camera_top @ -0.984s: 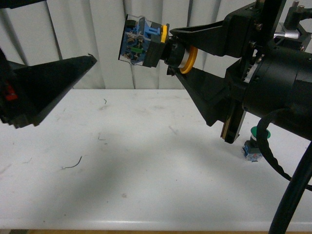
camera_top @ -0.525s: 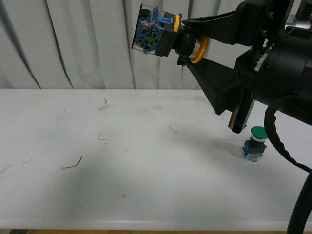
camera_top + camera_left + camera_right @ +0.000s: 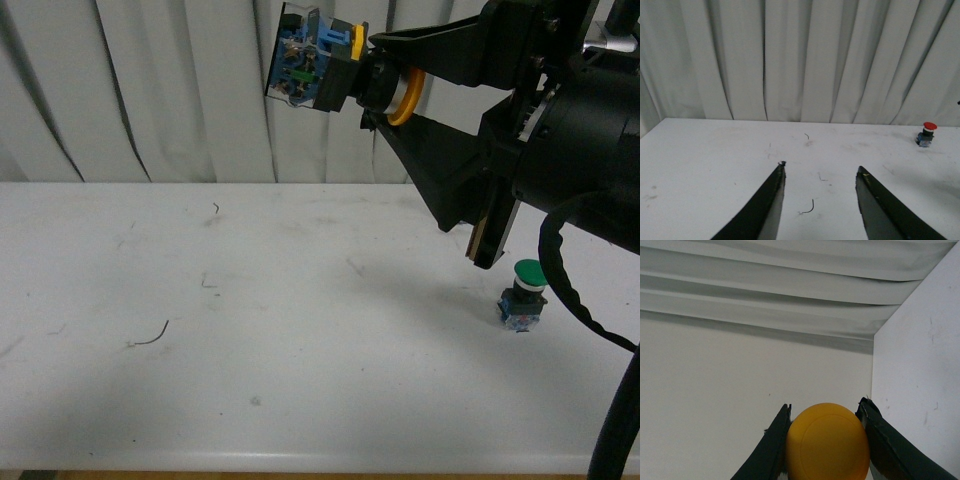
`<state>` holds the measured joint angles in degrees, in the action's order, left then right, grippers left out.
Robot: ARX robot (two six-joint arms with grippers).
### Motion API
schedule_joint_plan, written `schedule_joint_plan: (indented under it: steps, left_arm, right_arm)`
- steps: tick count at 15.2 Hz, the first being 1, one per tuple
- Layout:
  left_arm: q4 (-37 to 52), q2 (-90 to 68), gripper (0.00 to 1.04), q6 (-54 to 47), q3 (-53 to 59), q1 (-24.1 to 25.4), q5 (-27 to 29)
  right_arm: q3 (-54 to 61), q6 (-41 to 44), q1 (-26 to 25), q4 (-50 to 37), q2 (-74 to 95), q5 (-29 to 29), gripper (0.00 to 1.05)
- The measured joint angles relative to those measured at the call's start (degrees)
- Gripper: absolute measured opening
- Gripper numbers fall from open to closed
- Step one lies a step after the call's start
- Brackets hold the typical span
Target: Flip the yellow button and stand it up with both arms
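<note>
High above the white table [image 3: 250,330], the yellow button [image 3: 335,70] lies sideways in the air. Its blue-and-clear base points left and its yellow cap points right. My right gripper [image 3: 372,85] is shut on it near the cap and collar. In the right wrist view the yellow cap [image 3: 827,445] fills the gap between the two black fingers. My left gripper [image 3: 820,172] is out of the front view; in the left wrist view it stands open over the table, nothing between its fingers.
A green-capped button [image 3: 525,295] stands on the table at the right, below my right arm. A red-capped button [image 3: 926,134] stands far off near the curtain. A small dark wire scrap [image 3: 150,337] lies at the left. White curtain [image 3: 150,90] closes the back.
My left gripper has withdrawn left out of the front view. My right gripper has lifted the yellow button higher and a little to the right.
</note>
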<state>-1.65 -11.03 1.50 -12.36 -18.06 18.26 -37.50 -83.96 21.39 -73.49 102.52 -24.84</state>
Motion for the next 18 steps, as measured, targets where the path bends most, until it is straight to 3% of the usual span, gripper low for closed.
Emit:
schedule_joint_plan:
  steps: [3, 4, 5, 7, 15, 16, 18]
  left_arm:
    - [0.42, 3.56, 0.06, -0.48, 3.72, 7.26, -7.08]
    - [0.50, 4.39, 0.02, -0.57, 4.74, 8.87, -8.76]
    - [0.39, 4.74, 0.02, -0.59, 5.11, 10.08, -10.38]
    - [0.42, 6.03, 0.02, -0.66, 6.32, 17.92, -17.16]
    - [1.36, 10.56, 0.02, -0.68, 11.82, 18.05, -18.27]
    - [1.44, 10.56, 0.07, -0.66, 11.82, 18.05, -18.23]
    - [1.44, 10.56, 0.29, -0.68, 11.82, 18.05, -18.25]
  right_arm:
    - [-0.09, 0.57, 0.09, -0.02, -0.28, 0.00, 0.36]
    - [-0.09, 0.96, 0.11, 0.00, -0.35, -0.02, 0.36]
    - [-0.09, 1.05, 0.11, 0.00, -0.35, -0.04, 0.36]
    - [-0.09, 1.22, 0.11, -0.04, -0.37, -0.07, 0.36]
    - [-0.09, 1.77, 1.14, -0.13, -0.39, -0.31, 0.36]
    - [-0.04, 3.78, 1.42, 0.15, -0.63, -0.17, 0.36]
    - [-0.04, 8.52, 1.49, 0.15, -2.27, 1.57, 0.36]
